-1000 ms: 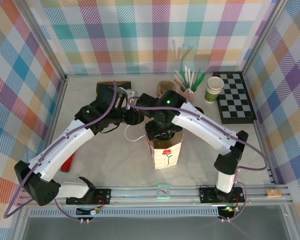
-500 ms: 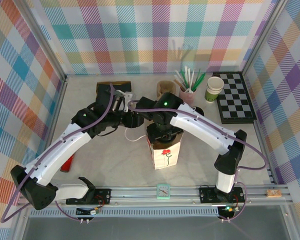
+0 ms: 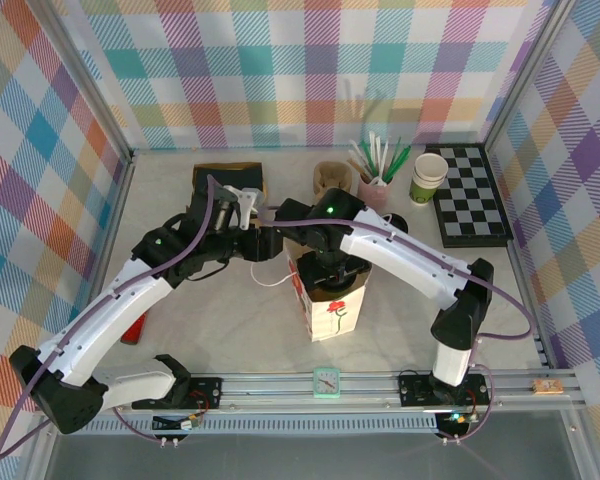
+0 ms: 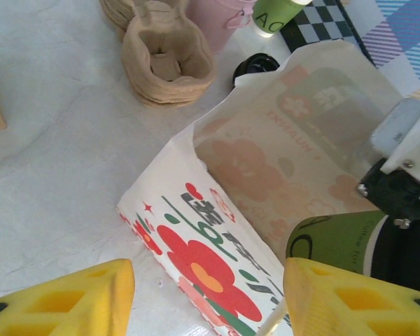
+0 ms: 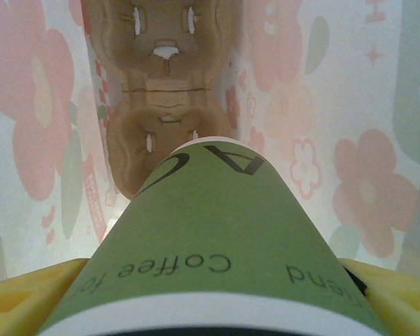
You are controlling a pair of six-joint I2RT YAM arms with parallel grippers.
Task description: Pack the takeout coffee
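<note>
Our right gripper [image 5: 210, 301] clamps the takeout coffee [image 5: 217, 238] inside the paper bag [image 3: 332, 308], seemingly above the carrier [image 5: 164, 105] on its floor, so we have yet to seat and release it, our left gripper [image 4: 206, 297] spread at the bag's ten o'clock

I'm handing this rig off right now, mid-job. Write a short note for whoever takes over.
Left hand: open, holding nothing, poised over the paper bag.
Right hand: shut on the takeout coffee, which is inside the bag's open mouth.
Done: cup grasped and brought into the bag; a cardboard carrier lies at the bag's bottom.
Left: lower the cup, probably onto the carrier, release, withdraw.
</note>
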